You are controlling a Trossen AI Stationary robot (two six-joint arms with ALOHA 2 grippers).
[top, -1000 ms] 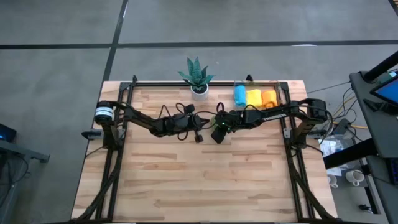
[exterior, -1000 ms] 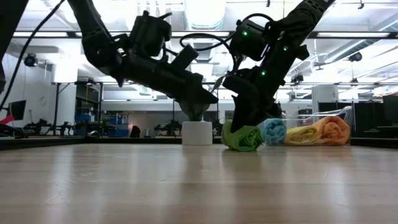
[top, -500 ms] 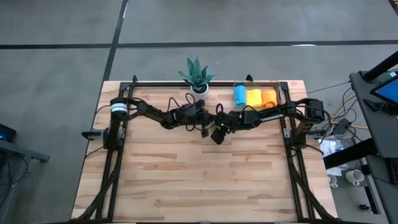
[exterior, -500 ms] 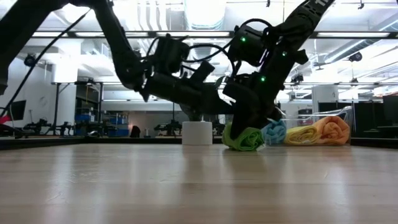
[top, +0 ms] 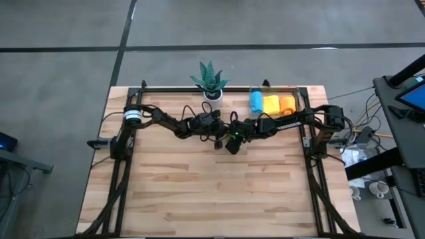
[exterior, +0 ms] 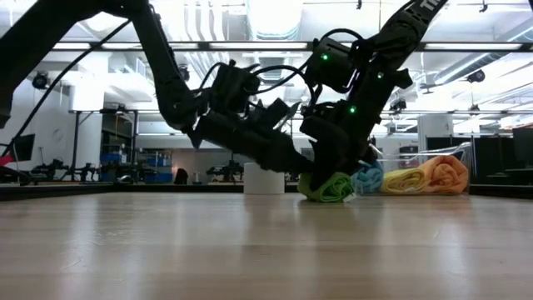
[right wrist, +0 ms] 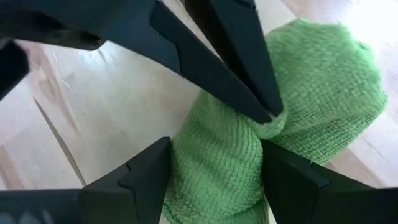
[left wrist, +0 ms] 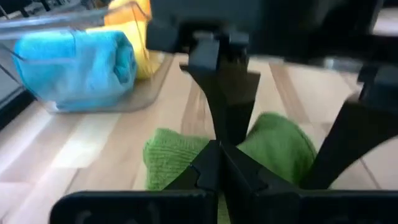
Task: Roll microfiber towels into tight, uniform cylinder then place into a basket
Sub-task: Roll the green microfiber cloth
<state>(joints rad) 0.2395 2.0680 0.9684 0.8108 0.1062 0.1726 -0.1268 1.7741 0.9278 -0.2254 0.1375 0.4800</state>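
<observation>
Bench (exterior: pixel 250 250) boards lie bare across the low view's foreground. At centre, the green towel (exterior: pixel 326 187) sits rolled; the right hand (right wrist: pixel 214 165) straddles it released, while the left hand (left wrist: pixel 219 163), clenched, presses its tip in, seemingly. Lifting carelessly could unroll it. Upper right, the basket (top: pixel 300 96) holds three rolls, probably leaving little room.

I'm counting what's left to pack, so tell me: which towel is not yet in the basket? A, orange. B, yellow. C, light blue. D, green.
D: the green towel lies rolled on the table between both grippers, while the basket holds three other rolls.
</observation>
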